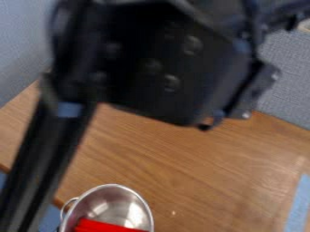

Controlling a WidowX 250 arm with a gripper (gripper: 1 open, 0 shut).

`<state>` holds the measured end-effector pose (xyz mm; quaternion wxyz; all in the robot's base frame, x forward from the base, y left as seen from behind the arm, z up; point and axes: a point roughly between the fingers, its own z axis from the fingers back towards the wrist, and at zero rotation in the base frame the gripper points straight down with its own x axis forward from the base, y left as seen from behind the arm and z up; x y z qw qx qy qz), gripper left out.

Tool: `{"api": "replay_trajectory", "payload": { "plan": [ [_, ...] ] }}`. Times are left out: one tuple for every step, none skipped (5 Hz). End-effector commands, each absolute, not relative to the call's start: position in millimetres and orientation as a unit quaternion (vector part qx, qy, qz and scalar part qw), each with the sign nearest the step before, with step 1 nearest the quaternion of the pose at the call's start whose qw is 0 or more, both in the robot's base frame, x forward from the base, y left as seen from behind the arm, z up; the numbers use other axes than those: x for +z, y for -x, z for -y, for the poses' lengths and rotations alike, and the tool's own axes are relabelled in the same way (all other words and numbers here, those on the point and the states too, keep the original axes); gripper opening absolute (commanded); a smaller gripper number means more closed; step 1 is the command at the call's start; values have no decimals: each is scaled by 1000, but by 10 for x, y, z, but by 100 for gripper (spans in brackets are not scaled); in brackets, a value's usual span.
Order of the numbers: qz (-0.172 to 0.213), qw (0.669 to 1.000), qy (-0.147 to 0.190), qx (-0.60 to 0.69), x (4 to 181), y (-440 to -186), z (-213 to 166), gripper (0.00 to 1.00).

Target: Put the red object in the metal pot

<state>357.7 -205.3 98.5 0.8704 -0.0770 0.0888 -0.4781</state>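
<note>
The metal pot (pixel 111 188) stands at the table's near edge, bottom left of centre, round and shiny. The red object (pixel 90 225) lies inside it, with only its upper part showing above the frame's bottom edge. A large, dark, blurred part of my arm (pixel 151 63) fills the upper and left half of the view, close to the lens. My gripper's fingers do not show anywhere; whatever is behind the arm is hidden.
The wooden table (pixel 224 177) runs from the left edge to the right, a strip (pixel 299 213) of blue tape lying on it there. A grey-blue wall (pixel 24 45) stands behind.
</note>
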Motion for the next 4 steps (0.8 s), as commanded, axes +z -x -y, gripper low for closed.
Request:
{"api": "replay_trajectory", "payload": {
  "plan": [
    [-62,898,82,-427,1165,-3667,1824,100],
    [-59,925,90,-364,1283,-3605,1587,100],
    [-45,946,87,-310,1636,-3519,1279,100],
    [-47,952,92,-289,1587,-3294,1141,100]
  ]
}}
